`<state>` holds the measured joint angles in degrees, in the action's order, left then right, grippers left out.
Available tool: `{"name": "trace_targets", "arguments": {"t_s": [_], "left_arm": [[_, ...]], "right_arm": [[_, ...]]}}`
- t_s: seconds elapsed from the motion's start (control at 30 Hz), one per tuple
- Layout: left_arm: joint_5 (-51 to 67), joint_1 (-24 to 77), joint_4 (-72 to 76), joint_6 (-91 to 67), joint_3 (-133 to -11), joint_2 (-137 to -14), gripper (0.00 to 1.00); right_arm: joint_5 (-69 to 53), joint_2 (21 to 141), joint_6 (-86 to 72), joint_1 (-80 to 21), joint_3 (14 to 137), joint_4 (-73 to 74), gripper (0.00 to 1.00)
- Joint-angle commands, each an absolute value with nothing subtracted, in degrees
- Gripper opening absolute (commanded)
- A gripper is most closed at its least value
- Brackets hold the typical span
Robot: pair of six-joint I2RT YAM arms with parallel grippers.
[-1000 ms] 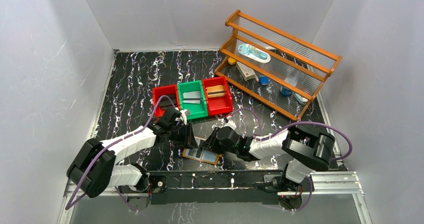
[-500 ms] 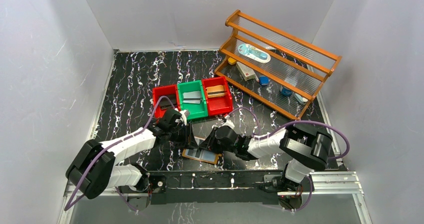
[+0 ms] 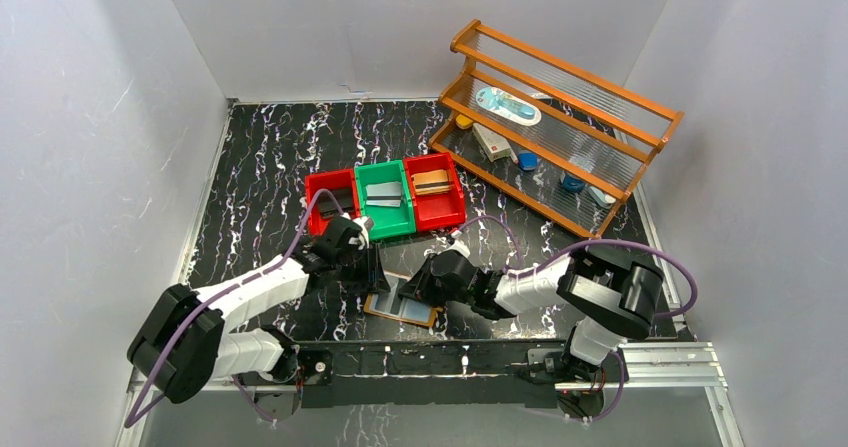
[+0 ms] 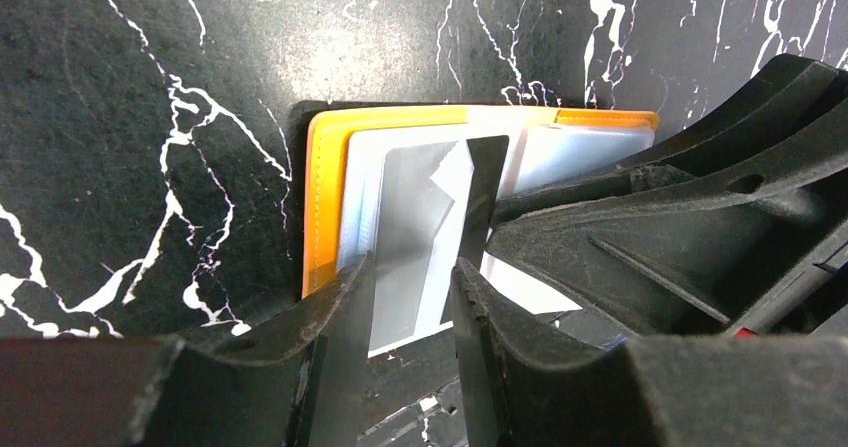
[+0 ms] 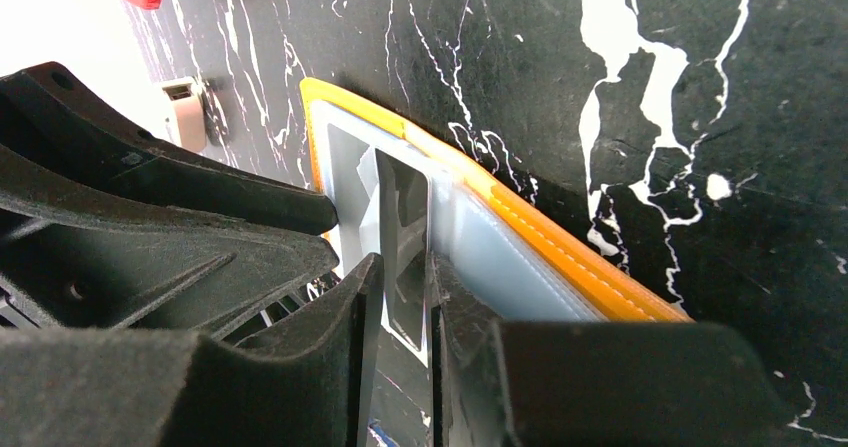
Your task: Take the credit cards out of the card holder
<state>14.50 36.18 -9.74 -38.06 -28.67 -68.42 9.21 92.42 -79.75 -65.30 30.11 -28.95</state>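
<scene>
Right fingers (image 5: 335, 332) flanking glossy card (image 5: 405, 247), stitched holder (image 5: 560, 255)

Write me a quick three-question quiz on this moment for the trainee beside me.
1. True or false: the card holder lies open on the table.
2. The middle bin of the three is: A red, B green, C blue?
3. Which has its fingers at the card holder: the left gripper, the right gripper, or both?
Key: 1 true; 2 B; 3 both.
</scene>
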Motion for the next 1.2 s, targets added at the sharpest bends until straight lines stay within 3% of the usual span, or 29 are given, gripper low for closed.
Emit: {"name": "trace_targets", "arguments": {"t_s": [0.0, 0.6, 0.9, 1.03, 1.17], "left_arm": [[15.41, 36.47, -10.73, -37.65, -28.9, -70.95, 0.33], [18.18, 37.28, -8.31, -39.73, -24.27, -70.39, 0.3], [18.1, 37.33, -8.61, -39.9, -24.39, -69.35, 0.29], [18.31, 37.36, -8.45, -40.16, -24.73, -69.52, 0.28], [18.61, 37.35, -8.44, -40.0, -24.66, -69.7, 0.27]], "right_arm": [[9.18, 93.72, -79.9, -64.89, 28.71, -29.82, 0.31], [3.52, 96.67, -79.37, -64.69, 26.74, -47.85, 0.27], [13.0, 95.3, -82.0, -65.47, 35.52, -14.99, 0.33], [12.78, 96.35, -79.51, -66.16, 37.16, -15.9, 0.3], [8.88, 96.92, -74.89, -66.53, 35.86, -27.42, 0.28]]}}
